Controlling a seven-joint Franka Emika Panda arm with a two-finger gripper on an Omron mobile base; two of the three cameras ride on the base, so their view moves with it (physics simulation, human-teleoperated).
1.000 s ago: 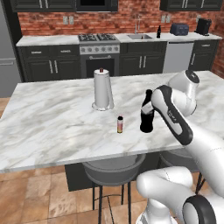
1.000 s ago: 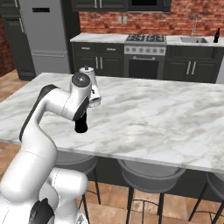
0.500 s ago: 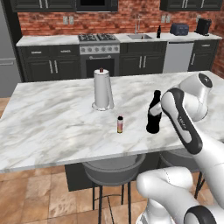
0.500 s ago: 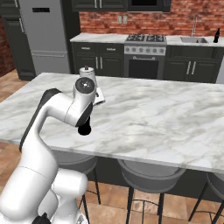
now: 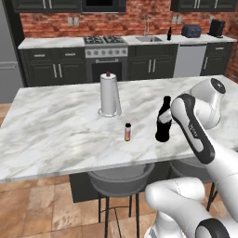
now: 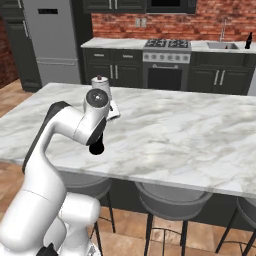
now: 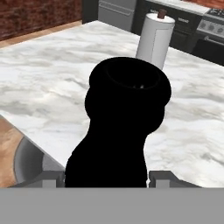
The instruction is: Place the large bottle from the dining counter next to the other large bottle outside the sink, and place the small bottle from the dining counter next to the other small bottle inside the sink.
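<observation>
Right now I am reaching my arm across the marble dining counter (image 5: pixel 56 135), forearm folded back and wrist bent so my gripper (image 7: pixel 107 177) is pointing along the countertop rather than down at it. In the hand view the large bottle (image 7: pixel 120 127) is looming black and close, sitting between my two fingertips (image 7: pixel 164 177), which are flanking its middle at 7 and 5 o'clock. The jaws are standing partway apart around it, but I cannot tell whether the pads are actually pressing on it.

From the left base view, the large bottle (image 5: pixel 163 120) is standing upright on the counter, just at 9 o'clock of my forearm. The small bottle (image 5: pixel 127 132) is standing upright too, near the large one at its 9 o'clock, apart from it. A paper towel roll (image 5: pixel 110 95) is standing farther back at 11 o'clock. Across the room, another dark bottle (image 5: pixel 169 34) is standing by the sink (image 5: pixel 148 39).
</observation>
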